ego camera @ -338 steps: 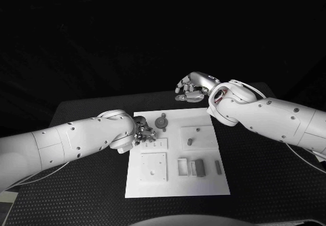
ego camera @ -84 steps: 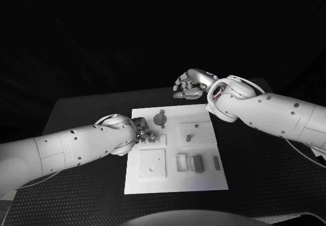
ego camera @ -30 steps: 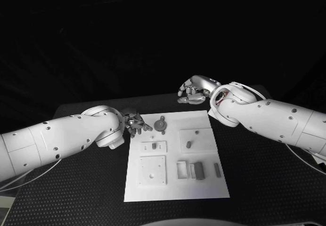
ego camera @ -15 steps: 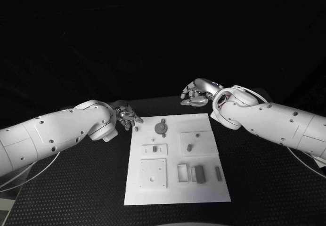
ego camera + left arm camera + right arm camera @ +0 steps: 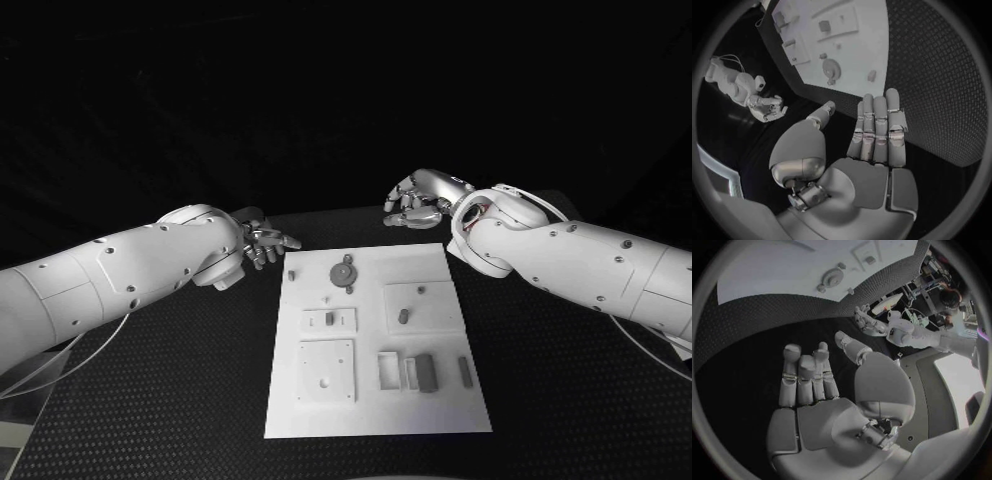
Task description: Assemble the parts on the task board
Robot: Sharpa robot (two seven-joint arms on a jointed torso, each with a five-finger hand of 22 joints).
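On the black bench before me lies the white task board, grey parts scattered across it. My left hand hovers beside its far corner, fingers straight, holding nothing; my right hand hangs beyond it, fingers loosely curled, likewise empty.

Matt white task board, rough textured black table, glossy arms

Both arms are clad in smooth white shells dotted with small dark screws. A thin pale cable loops beneath each arm. The left hand and right hand are silver metal, with segmented fingers and grey palm pads.
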